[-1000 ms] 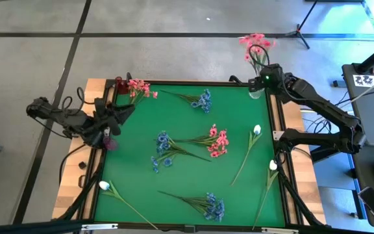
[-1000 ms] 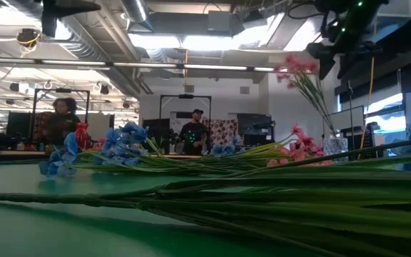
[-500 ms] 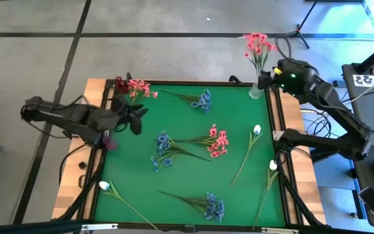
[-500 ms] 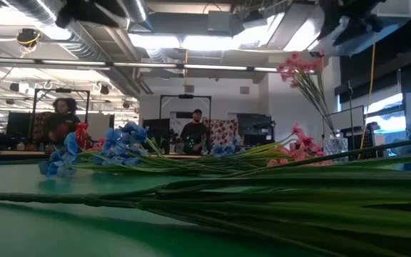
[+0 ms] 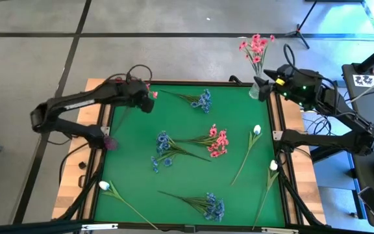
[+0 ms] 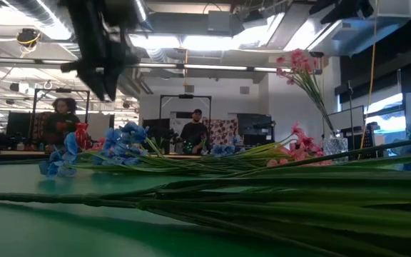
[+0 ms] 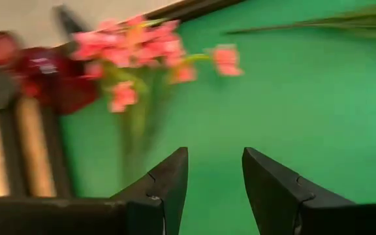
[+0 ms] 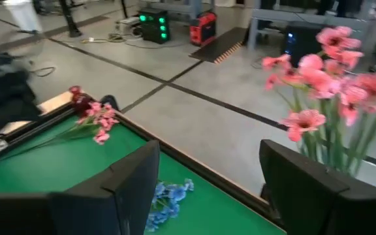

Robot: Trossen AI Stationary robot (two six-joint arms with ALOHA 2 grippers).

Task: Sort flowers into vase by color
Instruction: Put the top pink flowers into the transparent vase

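- Hovering with its fingers parted and empty, the left pincer (image 7: 214,189) is facing a pink sprig (image 7: 136,49) that is lying beside a dark red vase (image 7: 41,68) just ahead.
- Gaping empty beside a clear vase (image 5: 256,91) of pink flowers (image 5: 256,47), the right pincer (image 8: 207,189) is hanging over the table (image 5: 174,123) corner.

3 pink sprigs (image 5: 215,141), 3 blue (image 5: 203,100), 3 white (image 5: 257,130).
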